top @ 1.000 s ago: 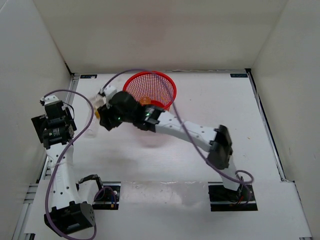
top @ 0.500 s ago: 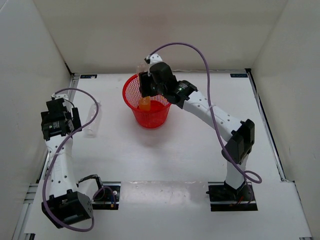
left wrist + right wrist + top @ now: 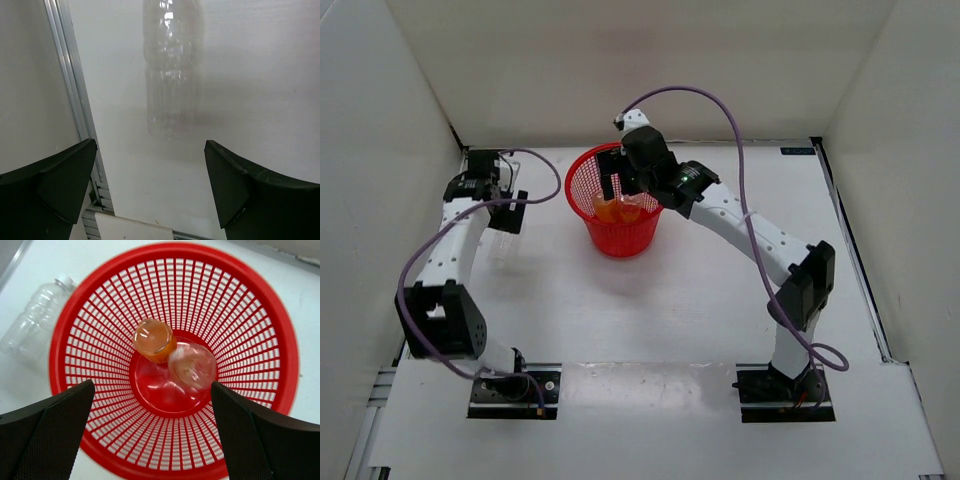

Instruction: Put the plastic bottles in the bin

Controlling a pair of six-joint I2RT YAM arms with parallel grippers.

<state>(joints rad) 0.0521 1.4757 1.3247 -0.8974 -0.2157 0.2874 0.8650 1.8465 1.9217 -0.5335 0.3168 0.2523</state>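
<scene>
The red mesh bin (image 3: 590, 215) (image 3: 260, 315) stands upright at the middle back of the table. On its floor lie an orange-yellow bottle (image 3: 155, 340) (image 3: 608, 208) and a clear bottle (image 3: 192, 365), touching each other. My right gripper (image 3: 152, 385) (image 3: 620, 188) hangs open above the bin's mouth, holding nothing. Another clear bottle (image 3: 30, 325) (image 3: 172, 75) (image 3: 502, 248) with a white cap (image 3: 64, 280) lies on the table left of the bin. My left gripper (image 3: 150, 145) (image 3: 503, 212) is open just short of that bottle's base, not touching it.
An aluminium rail (image 3: 75, 100) runs along the table's left edge, close beside my left gripper. White walls (image 3: 380, 120) enclose the table on the left, back and right. The right arm's purple cable (image 3: 720, 100) arcs over the back of the table.
The right gripper carried a clear bottle from the left side to the bin, opened and let it drop inside. The left arm swung to the back left, over the lying bottle.
</scene>
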